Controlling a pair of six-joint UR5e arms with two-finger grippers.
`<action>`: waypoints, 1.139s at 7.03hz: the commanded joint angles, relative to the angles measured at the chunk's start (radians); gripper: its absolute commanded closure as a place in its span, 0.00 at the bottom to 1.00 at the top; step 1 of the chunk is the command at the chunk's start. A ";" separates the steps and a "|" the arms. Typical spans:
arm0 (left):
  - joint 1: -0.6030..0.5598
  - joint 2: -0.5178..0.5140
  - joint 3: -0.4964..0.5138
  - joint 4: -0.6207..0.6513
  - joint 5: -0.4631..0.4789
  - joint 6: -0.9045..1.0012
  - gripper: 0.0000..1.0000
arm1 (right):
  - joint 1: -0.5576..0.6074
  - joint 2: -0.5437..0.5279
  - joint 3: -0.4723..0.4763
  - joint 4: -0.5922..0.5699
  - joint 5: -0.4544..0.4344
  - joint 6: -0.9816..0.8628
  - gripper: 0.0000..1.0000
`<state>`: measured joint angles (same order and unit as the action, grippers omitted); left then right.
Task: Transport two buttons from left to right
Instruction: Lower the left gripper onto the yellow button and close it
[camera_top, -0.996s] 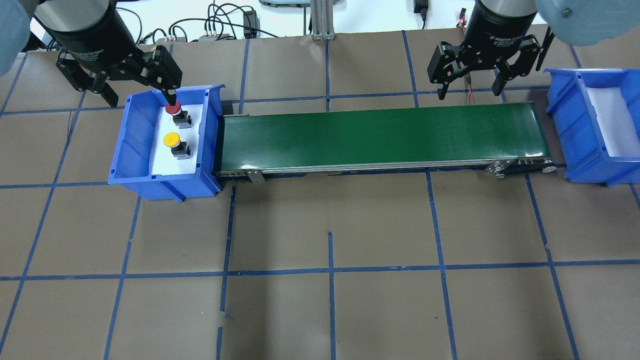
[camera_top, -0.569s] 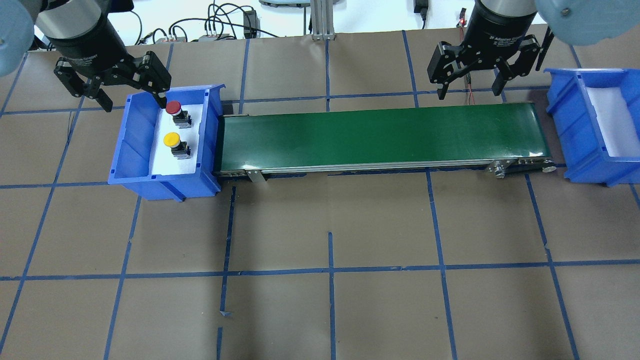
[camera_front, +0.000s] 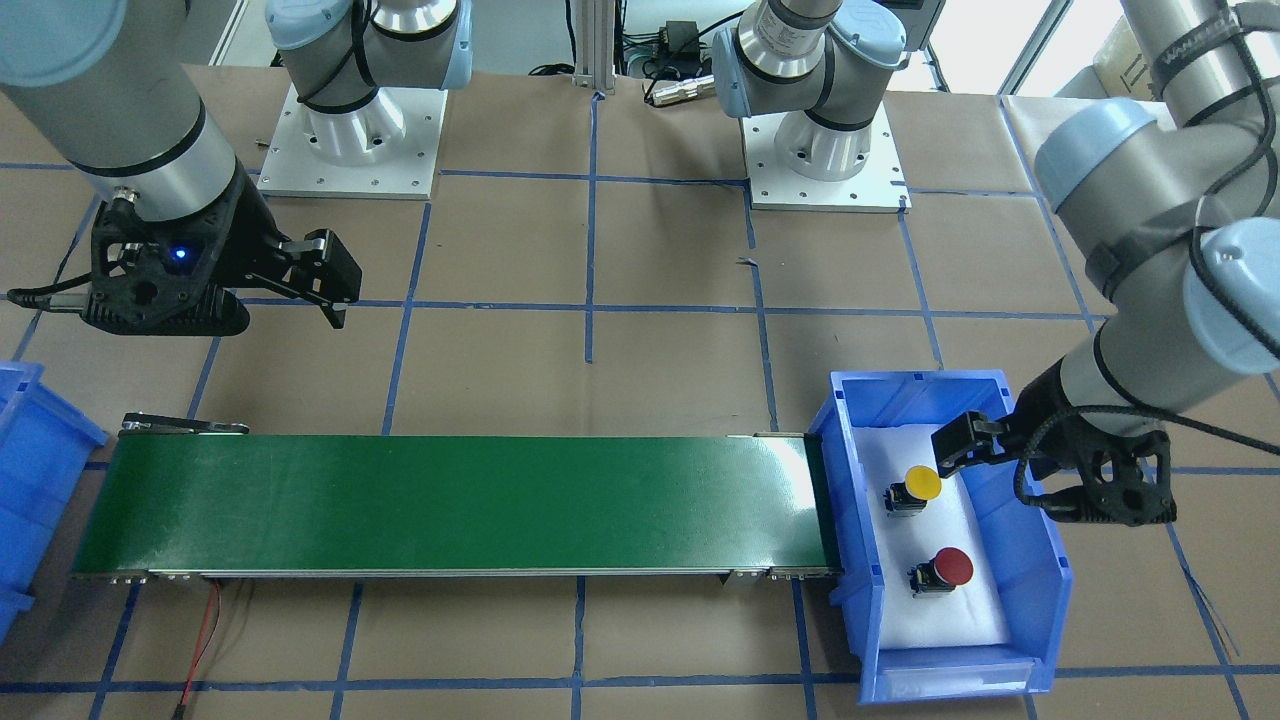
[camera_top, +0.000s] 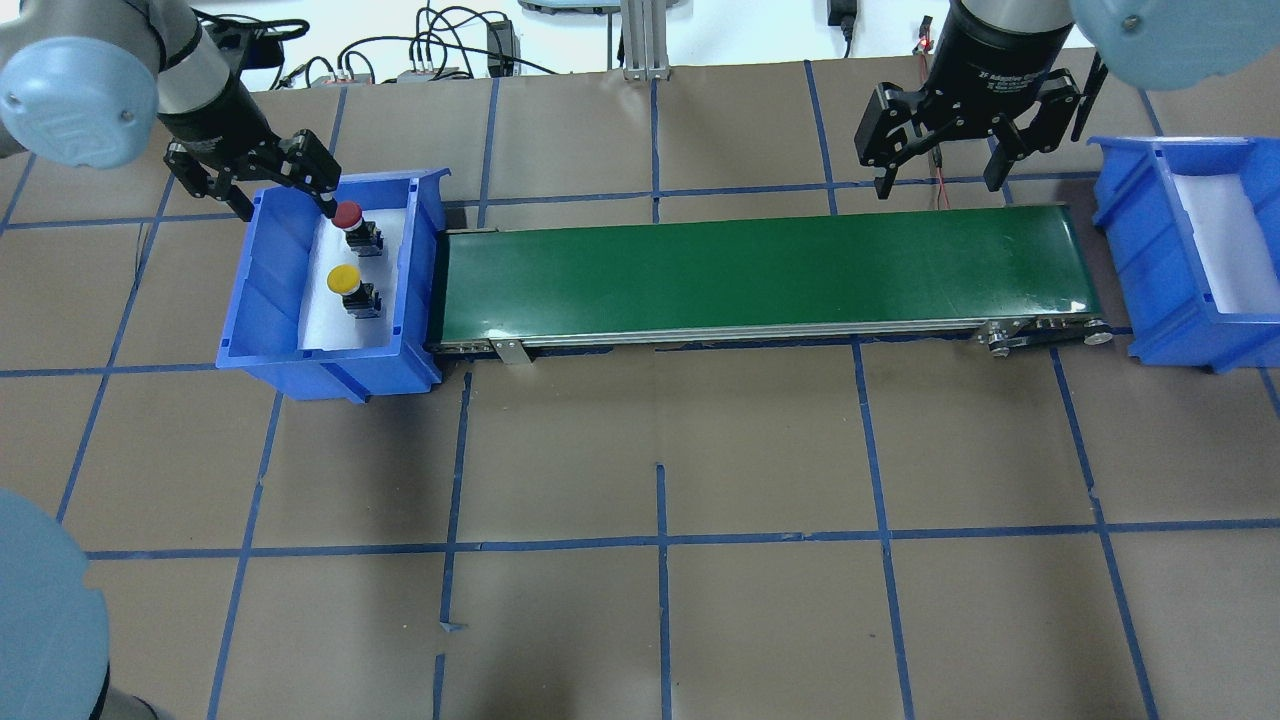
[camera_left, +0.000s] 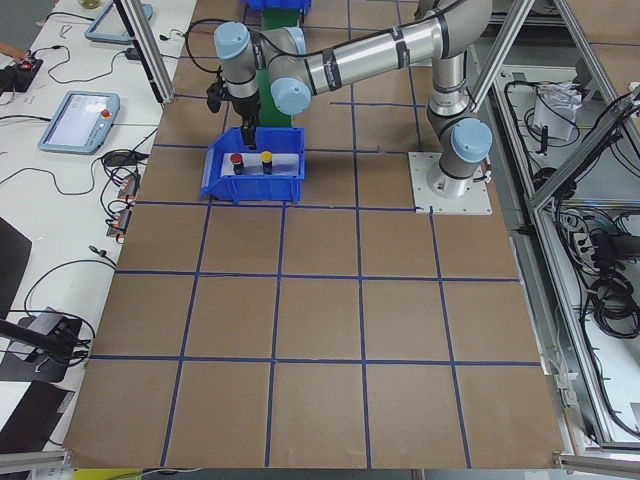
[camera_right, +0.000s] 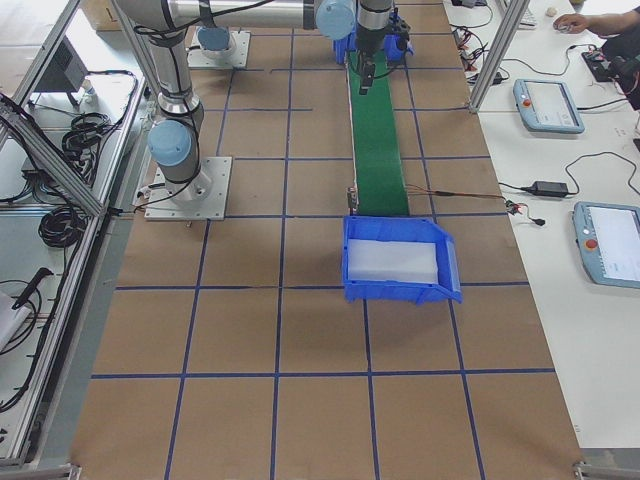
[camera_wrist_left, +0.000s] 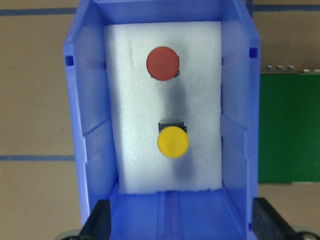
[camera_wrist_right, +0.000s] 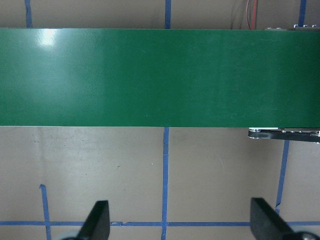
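The brown tabletop (camera_top: 660, 620) is crossed by a grid of blue tape. A long green conveyor belt (camera_top: 760, 270) runs from 9 to 3 o'clock in the overhead view. A blue bin (camera_top: 270, 290) touches its 9 o'clock end, and a second blue bin (camera_top: 1150, 260) sits just off its 3 o'clock end. Both bins are lined with white foam.

The right tool (camera_top: 940, 185) hangs at the belt's 12 o'clock edge near the 3 o'clock end, fingers spread and holding nothing. The left tool (camera_top: 287, 205) hangs above the first bin's 12 o'clock end, fingers wide apart and clear of both buttons.

The buttons stand apart on that bin's foam, round caps up on short black bases. The red button (camera_top: 348, 214) is at 12 o'clock of the yellow button (camera_top: 344, 280).
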<state>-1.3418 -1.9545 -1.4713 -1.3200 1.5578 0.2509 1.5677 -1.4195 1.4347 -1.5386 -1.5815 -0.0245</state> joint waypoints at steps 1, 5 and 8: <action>0.001 -0.055 -0.015 0.067 -0.010 0.002 0.01 | 0.000 -0.001 0.000 0.000 0.000 0.000 0.00; -0.002 -0.029 -0.158 0.183 -0.012 -0.034 0.02 | 0.000 0.001 0.000 0.000 0.000 0.000 0.00; -0.022 -0.035 -0.184 0.193 -0.010 -0.078 0.05 | 0.000 -0.001 0.000 0.000 0.000 0.000 0.00</action>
<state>-1.3605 -1.9858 -1.6475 -1.1337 1.5489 0.1747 1.5677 -1.4197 1.4343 -1.5387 -1.5815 -0.0245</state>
